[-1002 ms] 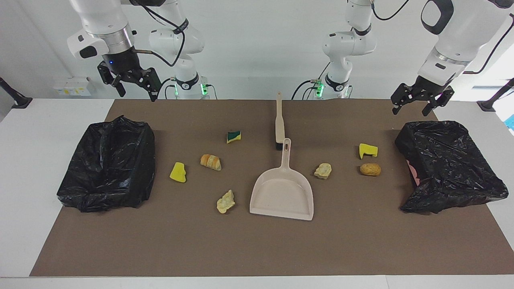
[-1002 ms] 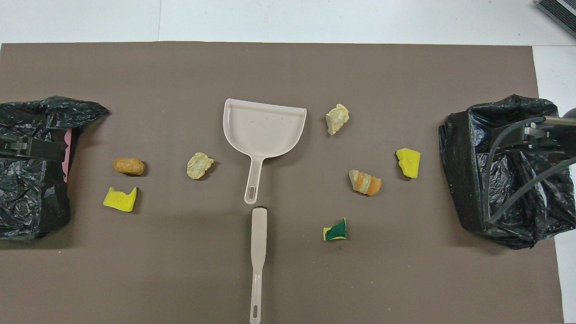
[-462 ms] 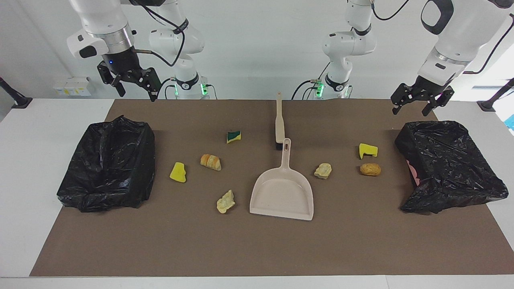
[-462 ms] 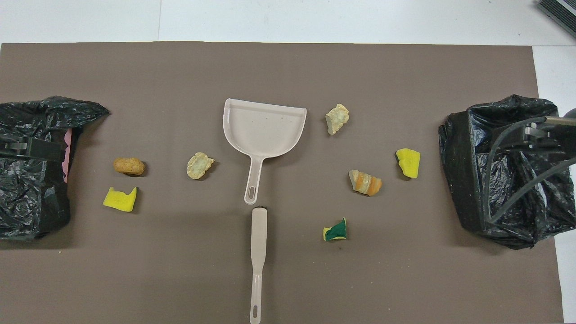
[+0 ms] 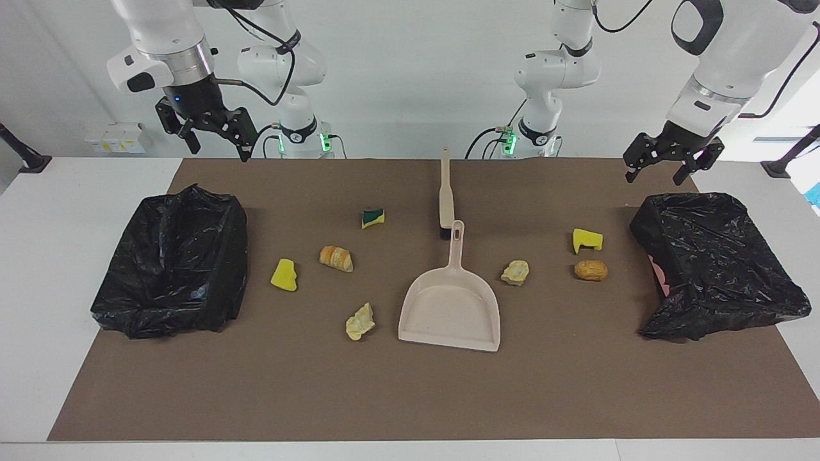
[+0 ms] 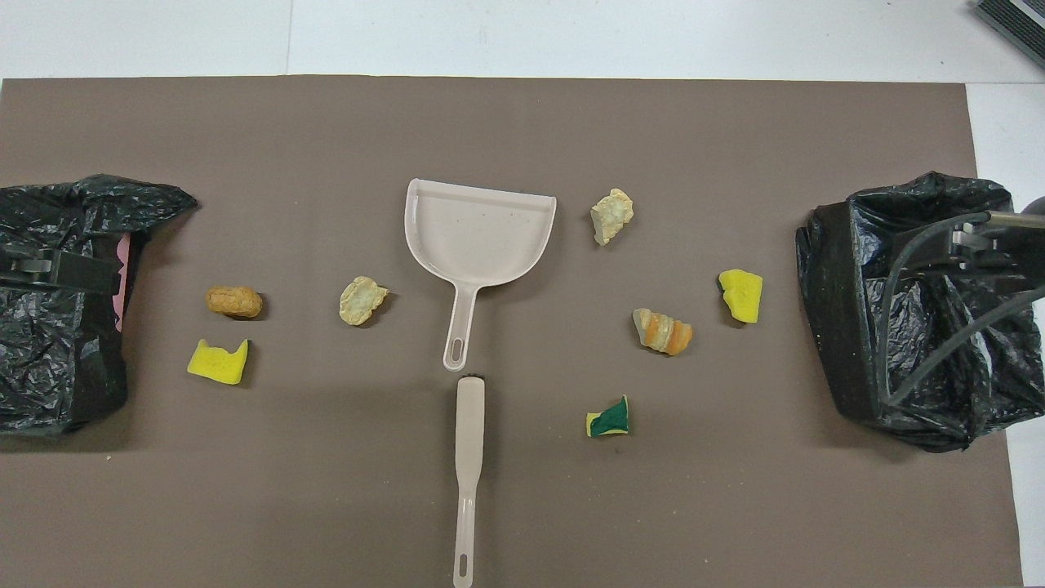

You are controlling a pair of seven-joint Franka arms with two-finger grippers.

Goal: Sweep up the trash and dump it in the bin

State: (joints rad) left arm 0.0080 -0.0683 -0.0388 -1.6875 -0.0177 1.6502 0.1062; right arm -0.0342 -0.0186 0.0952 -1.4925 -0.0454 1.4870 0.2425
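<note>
Several bits of trash lie on the brown mat: a yellow wedge, a bread lump, a green-and-yellow sponge and a pale chunk toward the right arm's end. A pale chunk, a yellow wedge and a tan lump lie toward the left arm's end. The beige dustpan and the brush lie in the middle. My right gripper hangs open, high over one black-bagged bin. My left gripper hangs open over the other bin.
The brush lies nearer to the robots than the dustpan, handle toward them. The bins stand at the two ends of the mat. White table shows around the mat.
Both grippers have barely shifted over their bins. Nothing on the mat has moved.
</note>
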